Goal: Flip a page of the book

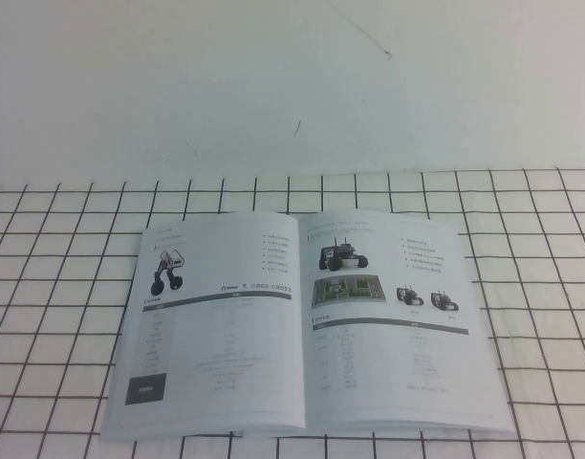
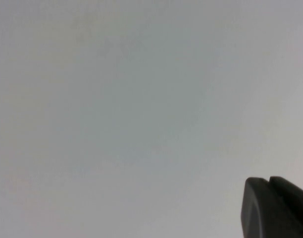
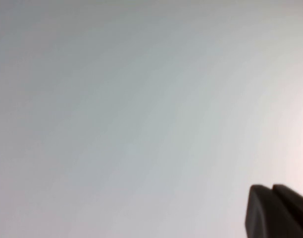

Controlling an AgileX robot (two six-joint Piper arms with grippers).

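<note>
The book point(image 1: 226, 335) lies open and flat on the grid-marked table in the high view, near the front edge. The page point(image 1: 398, 325) is its right-hand leaf, showing a robot car, a green board and a table; it lies flat. Neither arm shows in the high view. My left gripper point(image 2: 269, 182) shows only in the left wrist view, its two dark fingertips pressed together against a blank pale surface. My right gripper point(image 3: 273, 189) shows only in the right wrist view, its dark fingertips also together, holding nothing. Neither wrist view shows the book.
The table point(image 1: 63, 287) is white with a black grid of lines. A plain white wall point(image 1: 273, 86) rises behind it, with a thin dark line near the top right.
</note>
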